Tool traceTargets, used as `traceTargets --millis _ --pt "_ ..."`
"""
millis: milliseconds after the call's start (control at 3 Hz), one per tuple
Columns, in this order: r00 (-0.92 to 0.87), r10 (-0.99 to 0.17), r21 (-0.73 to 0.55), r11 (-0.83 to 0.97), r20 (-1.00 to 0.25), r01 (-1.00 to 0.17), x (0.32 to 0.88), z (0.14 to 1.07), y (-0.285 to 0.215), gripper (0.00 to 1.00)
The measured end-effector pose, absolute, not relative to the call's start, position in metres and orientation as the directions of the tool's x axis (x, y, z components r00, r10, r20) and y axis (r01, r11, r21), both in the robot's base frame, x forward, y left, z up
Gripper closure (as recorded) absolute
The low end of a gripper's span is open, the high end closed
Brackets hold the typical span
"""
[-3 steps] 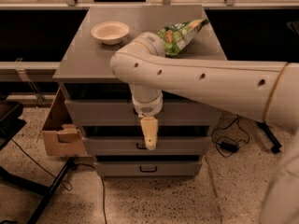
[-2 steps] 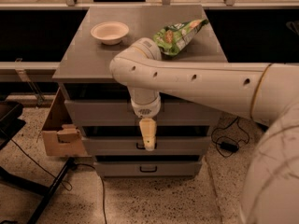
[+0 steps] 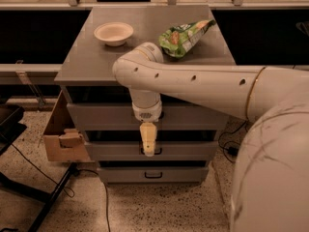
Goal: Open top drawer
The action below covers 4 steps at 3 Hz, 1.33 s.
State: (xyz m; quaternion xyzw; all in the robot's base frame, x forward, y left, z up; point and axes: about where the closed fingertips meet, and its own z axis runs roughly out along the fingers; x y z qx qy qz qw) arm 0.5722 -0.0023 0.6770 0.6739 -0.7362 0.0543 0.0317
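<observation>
My gripper (image 3: 148, 140) is hanging tip-down over the middle drawer (image 3: 111, 151), below the top drawer (image 3: 96, 116), whose front is sitting just under the tabletop (image 3: 87, 57) with my wrist (image 3: 146, 105) covering its handle. Whether the gripper is open or closed, I cannot tell. I am risking a grab on the wrong handle, and my forearm (image 3: 203, 81) is passing close beside the chip bag (image 3: 186, 36).

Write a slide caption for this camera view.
Gripper hangs in front of the cabinet, just below the top drawer; bowl and snack bag sit on top.
</observation>
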Motion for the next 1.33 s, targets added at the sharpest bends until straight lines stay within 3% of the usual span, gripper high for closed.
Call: traceTargets --millis 667,1333 --pt "-0.137 -0.990 0.049 0.139 0.042 -0.989 0.5688 0.6648 0.0054 0.03" --pt "-0.179 -0.983 0.057 0.181 0.032 -0.982 0.5665 0.6684 -0.0032 0.49"
